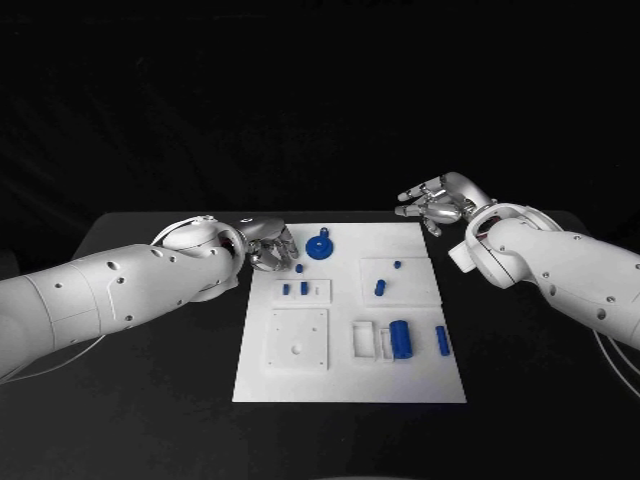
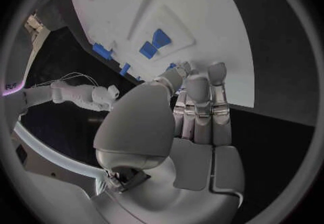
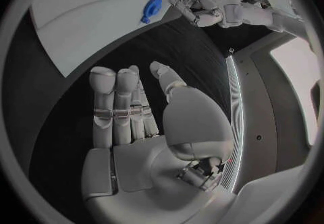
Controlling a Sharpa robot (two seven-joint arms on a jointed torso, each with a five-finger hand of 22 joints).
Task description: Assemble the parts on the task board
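Hovering at the task board's [image 1: 346, 385] ten o'clock, the left hand [image 1: 267, 243] is holding nothing — fingers loosely apart. The right hand [image 1: 438, 204] is waiting at two o'clock, empty too. A careless dip could be knocking the round blue part [image 1: 320, 245] away.

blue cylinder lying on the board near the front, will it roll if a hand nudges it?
Likely yes: the blue cylinder lies on its side on the task board, so a sideways push should roll it. It looks like small rigid plastic, probably light and stiff. Its smooth curved surface may slip in a loose pinch.
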